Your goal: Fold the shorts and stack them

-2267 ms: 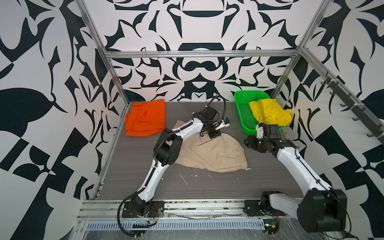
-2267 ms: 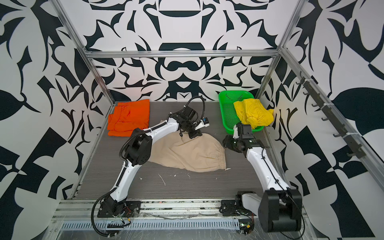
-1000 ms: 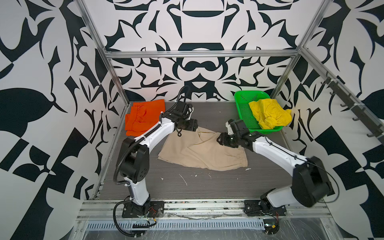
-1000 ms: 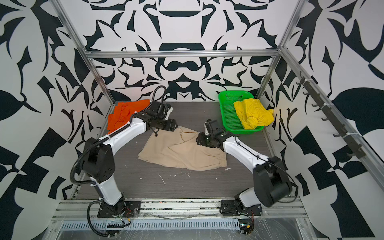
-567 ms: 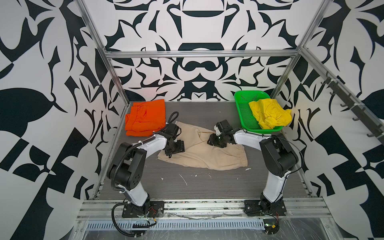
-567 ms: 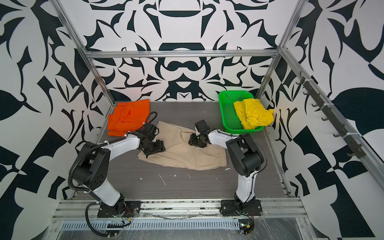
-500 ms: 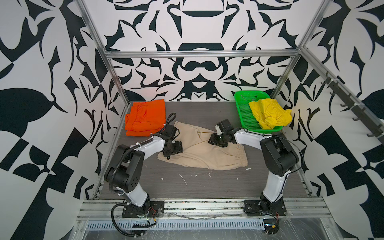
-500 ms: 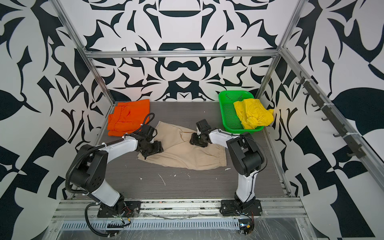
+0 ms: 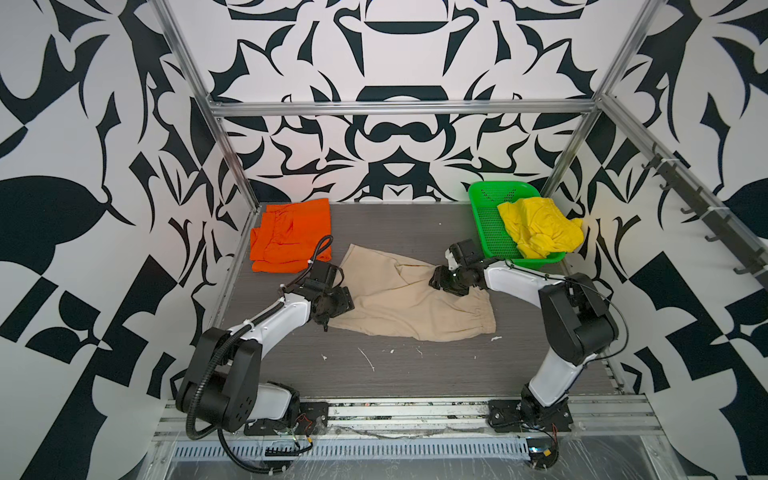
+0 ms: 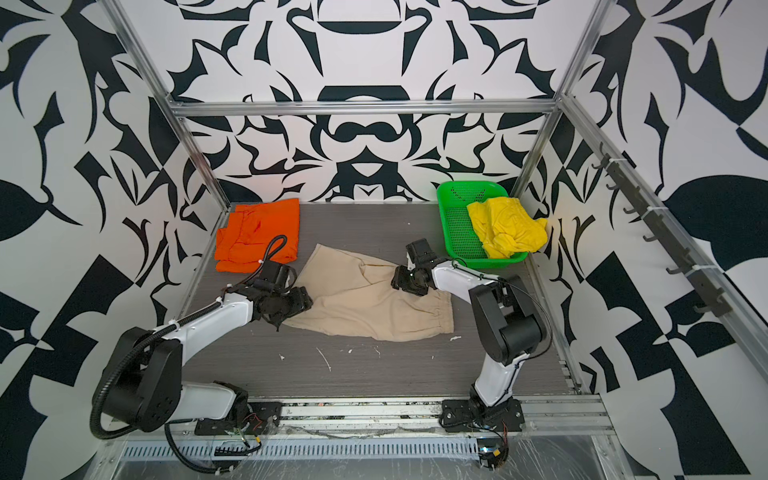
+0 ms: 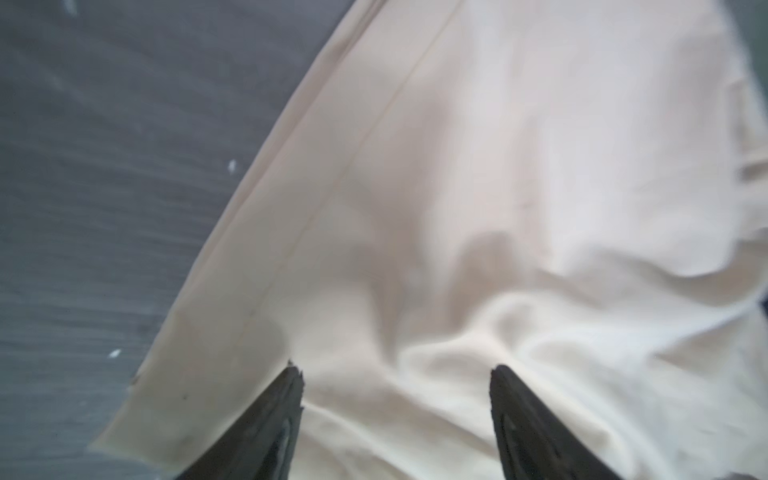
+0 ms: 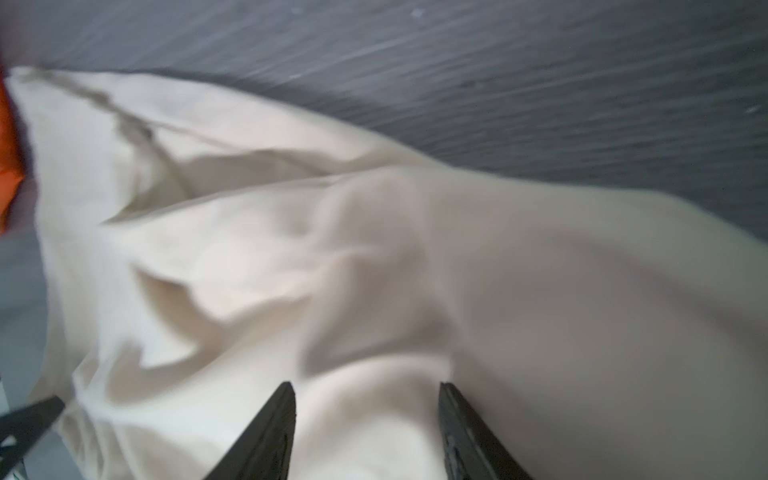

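Black and white shapes cover the walls around a gray tabletop. Beige shorts lie spread out in the middle of it. They are mostly flat, with a rumpled fold near the far edge. Orange shorts sit folded in the far left corner. Yellow shorts are heaped in a green basket at the far right.

The beige shorts lie long ways from left to right, a bit slanted. The stretchy waist is at the right end. The leg hem is at the left end.

The left end effector is low over the left hem. Its 2 fingers are wide apart and hold nothing, and cloth lies under them. The right end effector is over the far edge near the waist. Its fingers are apart too, with cloth between them that is not pinched.

I think these shorts are light, soft and floppy. They would sag and wrinkle if lifted by 1 spot. It looks best to pinch a hem corner and a waist corner, where the cloth is thicker, and lift both ends together. The thin middle would just bunch up.
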You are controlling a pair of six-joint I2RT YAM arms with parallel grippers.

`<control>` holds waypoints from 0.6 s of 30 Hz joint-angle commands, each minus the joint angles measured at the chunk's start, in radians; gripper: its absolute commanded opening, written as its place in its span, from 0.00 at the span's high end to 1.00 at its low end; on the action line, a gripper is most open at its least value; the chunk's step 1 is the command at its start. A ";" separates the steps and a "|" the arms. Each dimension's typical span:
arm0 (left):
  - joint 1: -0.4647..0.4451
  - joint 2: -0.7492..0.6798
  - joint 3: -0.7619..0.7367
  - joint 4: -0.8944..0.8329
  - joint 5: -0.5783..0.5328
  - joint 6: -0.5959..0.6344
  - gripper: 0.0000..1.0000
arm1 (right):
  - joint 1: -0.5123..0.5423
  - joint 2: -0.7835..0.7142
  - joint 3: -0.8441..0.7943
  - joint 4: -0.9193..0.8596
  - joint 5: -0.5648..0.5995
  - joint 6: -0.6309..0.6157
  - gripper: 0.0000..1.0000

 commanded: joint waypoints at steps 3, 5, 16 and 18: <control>0.005 0.067 0.221 -0.087 -0.033 0.112 0.28 | 0.059 -0.097 0.100 -0.030 0.003 -0.062 0.41; 0.006 0.137 0.307 -0.147 -0.081 0.177 0.29 | 0.067 -0.071 0.114 -0.037 0.001 -0.061 0.41; 0.059 0.543 0.682 -0.315 -0.105 0.419 0.46 | 0.064 0.059 0.134 -0.052 0.011 -0.147 0.41; 0.062 0.598 0.735 -0.326 -0.111 0.434 0.47 | 0.064 0.088 0.138 -0.056 0.002 -0.153 0.41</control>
